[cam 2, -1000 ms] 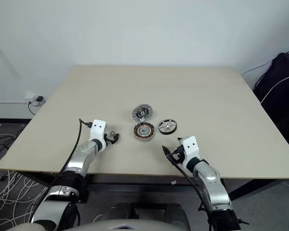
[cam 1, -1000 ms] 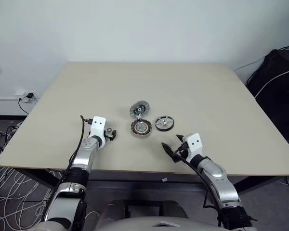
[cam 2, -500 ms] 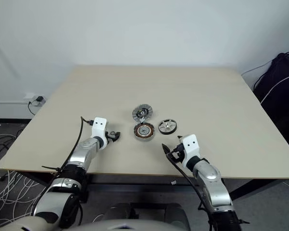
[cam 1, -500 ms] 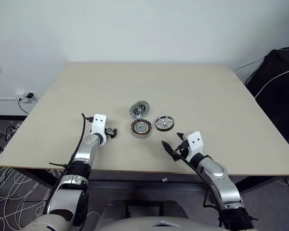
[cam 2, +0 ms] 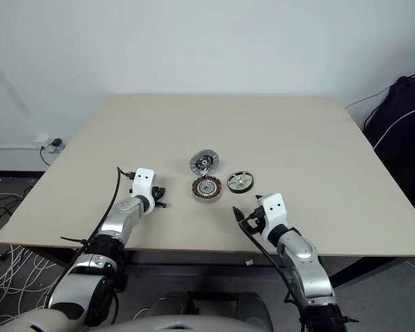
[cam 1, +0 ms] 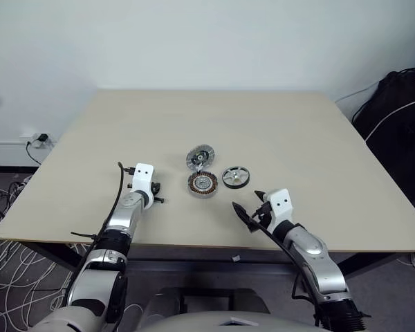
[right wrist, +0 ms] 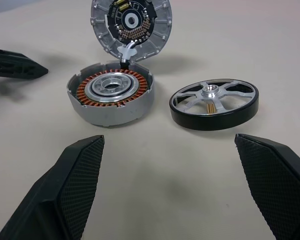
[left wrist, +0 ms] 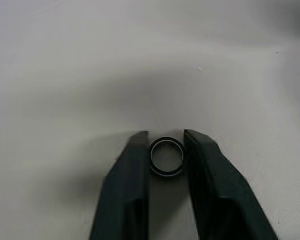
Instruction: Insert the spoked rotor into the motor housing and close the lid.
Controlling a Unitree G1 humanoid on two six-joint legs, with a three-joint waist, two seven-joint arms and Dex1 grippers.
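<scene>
Your bench [cam 1: 297, 131], as it stands, itemised:

Item one, the motor housing [right wrist: 111, 97]: a round silver shell with a copper-brown ring of windings around a silver centre. It lies flat near the middle of your bench, between the two arms.

Item two, the lid [right wrist: 130, 26]: a silver ribbed disc with a dark centre, on the far side of the housing. In your right wrist view it stands tilted up on edge, its inner face towards the camera, and a short white lead runs from its lower rim to the housing's rim.

Item three, the spoked rotor [right wrist: 214, 104]: dark outer rim, silver spokes and hub. It lies flat on the bench just beside the housing, on the robot's right, apart from it.

Item four, a small thin ring [left wrist: 166, 156]: a metal band lying on the bench to the robot's left of the housing, well apart from it.

Your left gripper [left wrist: 165, 150] is low over the bench; its fingers [left wrist: 132, 170] sit close against the small ring on either side, pinching it.

Your right gripper [right wrist: 170, 150] hovers near the bench's front edge, pointed at the housing and rotor. Its fingers [right wrist: 82, 170] are spread wide, with nothing between them.

A black bag [cam 1: 401, 117] sits off the bench's right side; loose cables [cam 1: 7, 263] lie on the floor at the left.
</scene>
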